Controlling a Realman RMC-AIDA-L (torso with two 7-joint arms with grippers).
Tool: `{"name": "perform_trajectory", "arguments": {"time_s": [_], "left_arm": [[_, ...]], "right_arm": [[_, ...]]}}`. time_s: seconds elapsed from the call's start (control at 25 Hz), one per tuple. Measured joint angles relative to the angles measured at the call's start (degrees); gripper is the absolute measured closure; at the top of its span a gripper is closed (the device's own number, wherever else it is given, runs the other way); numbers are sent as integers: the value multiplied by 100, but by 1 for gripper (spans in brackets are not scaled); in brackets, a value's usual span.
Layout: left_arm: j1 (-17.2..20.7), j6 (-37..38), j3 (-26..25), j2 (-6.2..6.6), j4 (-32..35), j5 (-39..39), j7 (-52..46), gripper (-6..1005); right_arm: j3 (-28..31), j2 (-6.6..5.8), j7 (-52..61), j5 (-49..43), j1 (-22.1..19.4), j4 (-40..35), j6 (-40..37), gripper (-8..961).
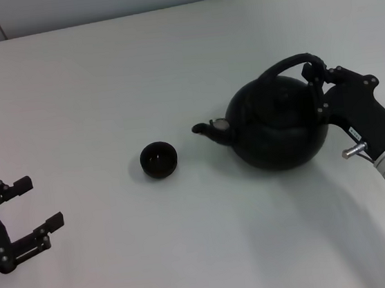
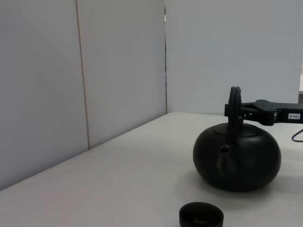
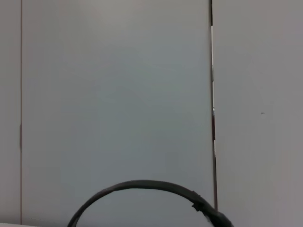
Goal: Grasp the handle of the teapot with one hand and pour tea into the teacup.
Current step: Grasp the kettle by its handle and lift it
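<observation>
1. At my right, my right pincer (image 1: 315,74) reaches in level and pinches the handle (image 1: 282,65) of the teapot (image 1: 277,124) standing on the surface (image 1: 170,70).
2. Beside its spout sits the teacup (image 1: 158,160).
3. My left pincer (image 1: 30,216) hangs spread, well apart.

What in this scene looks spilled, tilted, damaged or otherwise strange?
Nothing stands out. The teapot sits upright on the white table, spout toward the teacup, which stands apart and upright. No liquid shows on the table. The right claw is at the handle; the left claw rests open, far from both.
</observation>
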Motion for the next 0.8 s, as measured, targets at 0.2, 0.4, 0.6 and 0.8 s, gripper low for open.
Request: {"name": "perform_trajectory", "arguments": {"time_s": [0.2,0.4,0.6,0.8], "left_arm": [[-2,-14,-6,-31,0,0,0,221],[11,-26,-11,-49,0,1,0,221],[21,-29,-61,-59,0,1,0,221],[22,-29,-64,-75,0,1,0,222]], "right_arm": [[41,0,1,33,85,-3,-31,847],[64,-12,95,53,349,-204,-33,871],[54,-15,600,32,687,-601,231,871],[-6,-24,715,15,877,-736,337,872]]}}
